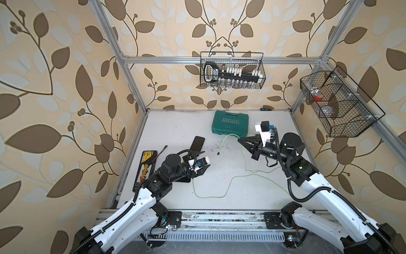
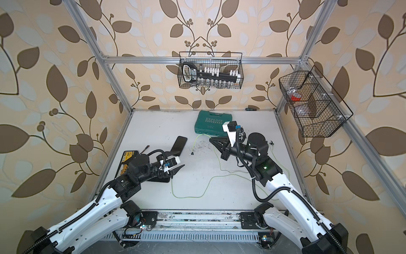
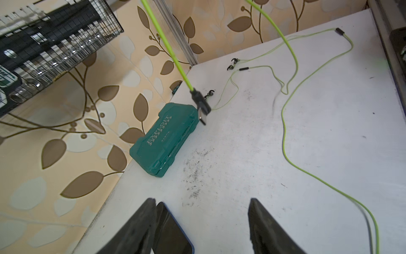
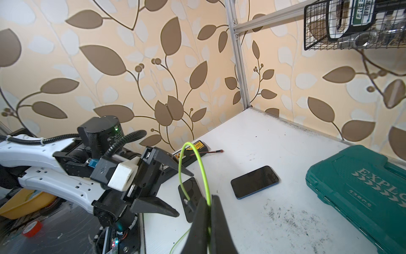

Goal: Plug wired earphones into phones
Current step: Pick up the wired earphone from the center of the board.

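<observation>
My right gripper (image 1: 239,139) (image 4: 208,198) is shut on a thin yellow-green earphone cable (image 4: 189,143), held above the white table. The cable arcs up and over, and its black plug (image 1: 218,154) (image 3: 201,105) dangles free. One black phone (image 1: 197,143) (image 4: 254,181) lies flat left of the plug. A second phone (image 4: 189,215) (image 3: 173,231) lies under my left gripper (image 1: 207,159) (image 3: 202,199). That gripper's jaws stand apart, with the phone's corner beside one finger and nothing clasped. Another earphone cable (image 1: 211,196) loops across the table, with earbuds (image 3: 232,63) near the far right.
A teal toolbox (image 1: 230,123) sits at the back, just behind my right gripper. A black-and-yellow bit case (image 1: 146,167) lies along the left edge by my left arm. Wire baskets (image 1: 232,70) (image 1: 338,103) hang on the back and right frame rails.
</observation>
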You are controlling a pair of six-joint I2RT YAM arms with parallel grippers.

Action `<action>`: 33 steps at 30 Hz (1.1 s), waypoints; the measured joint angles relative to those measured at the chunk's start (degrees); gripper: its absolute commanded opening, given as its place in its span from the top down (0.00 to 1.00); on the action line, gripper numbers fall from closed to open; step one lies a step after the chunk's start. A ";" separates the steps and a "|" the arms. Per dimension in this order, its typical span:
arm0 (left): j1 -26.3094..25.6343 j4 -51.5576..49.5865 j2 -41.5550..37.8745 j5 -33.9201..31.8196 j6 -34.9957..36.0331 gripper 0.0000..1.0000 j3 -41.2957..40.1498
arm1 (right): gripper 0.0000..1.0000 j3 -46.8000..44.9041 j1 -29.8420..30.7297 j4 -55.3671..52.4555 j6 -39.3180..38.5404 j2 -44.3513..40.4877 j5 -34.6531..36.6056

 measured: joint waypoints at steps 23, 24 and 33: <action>-0.72 4.61 5.86 10.62 -14.95 0.52 4.44 | 1.00 -3.10 0.33 3.72 0.68 -1.25 -0.11; -0.72 4.61 6.03 10.64 -15.45 0.54 4.44 | 1.00 -3.10 0.33 3.72 0.66 -1.25 -0.11; -0.72 4.85 8.57 9.01 -18.88 0.57 5.66 | 1.00 -3.13 0.39 4.15 0.55 -1.27 -0.11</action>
